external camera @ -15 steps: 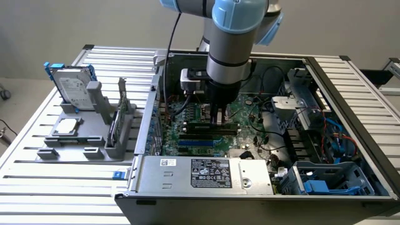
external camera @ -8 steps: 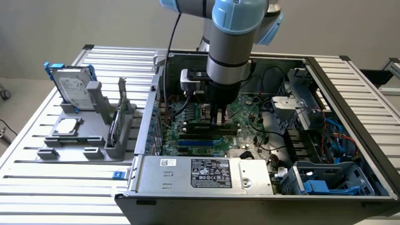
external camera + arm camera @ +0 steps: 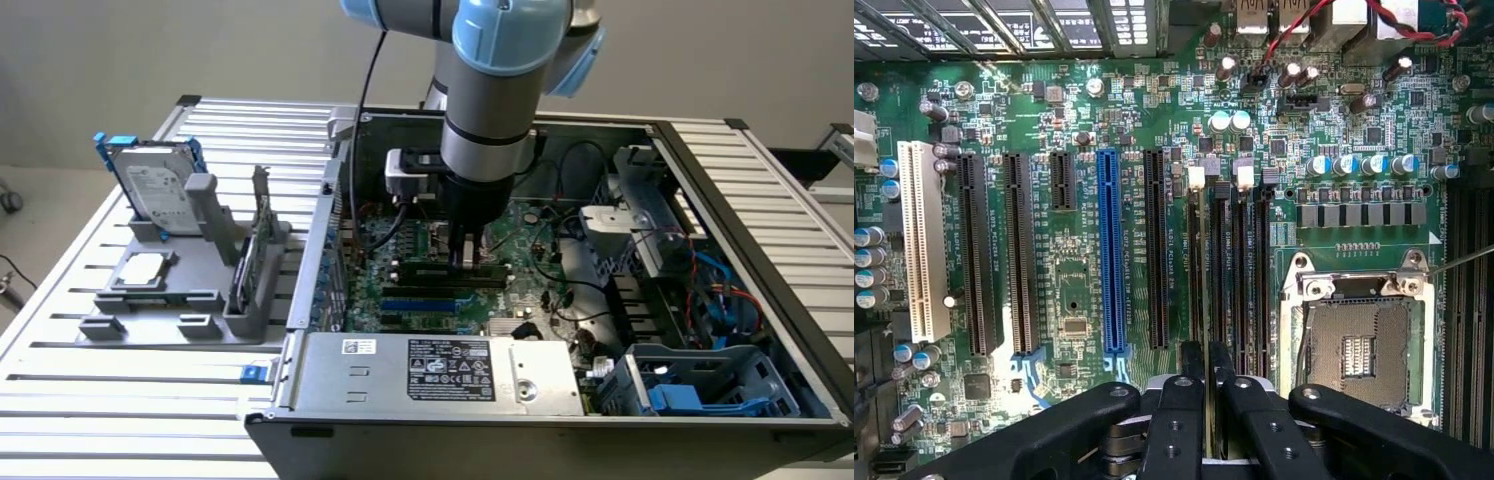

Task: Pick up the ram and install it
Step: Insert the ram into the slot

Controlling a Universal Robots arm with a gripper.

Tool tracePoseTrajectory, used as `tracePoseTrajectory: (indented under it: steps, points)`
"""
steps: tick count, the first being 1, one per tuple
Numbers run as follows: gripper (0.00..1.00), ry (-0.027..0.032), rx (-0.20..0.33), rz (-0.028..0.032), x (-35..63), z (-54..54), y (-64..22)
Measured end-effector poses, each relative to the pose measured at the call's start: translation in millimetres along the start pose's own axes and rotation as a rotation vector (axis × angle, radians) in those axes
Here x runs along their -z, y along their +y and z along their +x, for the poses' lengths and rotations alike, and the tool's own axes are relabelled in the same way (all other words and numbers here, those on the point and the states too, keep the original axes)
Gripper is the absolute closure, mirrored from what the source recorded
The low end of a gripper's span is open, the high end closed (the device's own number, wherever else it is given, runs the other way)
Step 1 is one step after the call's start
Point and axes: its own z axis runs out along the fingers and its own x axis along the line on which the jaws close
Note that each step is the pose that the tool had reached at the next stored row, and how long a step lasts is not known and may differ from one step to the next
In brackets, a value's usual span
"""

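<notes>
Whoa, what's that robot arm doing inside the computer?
The robot arm's tool is reaching down into an open computer case, right over the green motherboard. Its fingers are nearly closed on the ram, a thin stick standing on edge in one of the black memory slots beside the empty processor socket. On the exterior view's left, a grey stand holds a hard drive and other spare parts.

My arm (image 3: 491,90) stands near vertical, wrist pointing straight down, the grey forearm ending in blue joint caps at the top. My gripper (image 3: 466,262) hangs at the arm's lower end, its black fingers (image 3: 1184,400) drawn close together with only a thin gap between the two inner pads, seen edge-on from the wrist view.
</notes>
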Motion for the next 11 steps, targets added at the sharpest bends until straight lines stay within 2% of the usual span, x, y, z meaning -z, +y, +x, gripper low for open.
tracePoseTrajectory:
  steps: [11]
  points:
    - [0.85,0.0000,0.000,0.0010,-0.5,-0.3,0.0]
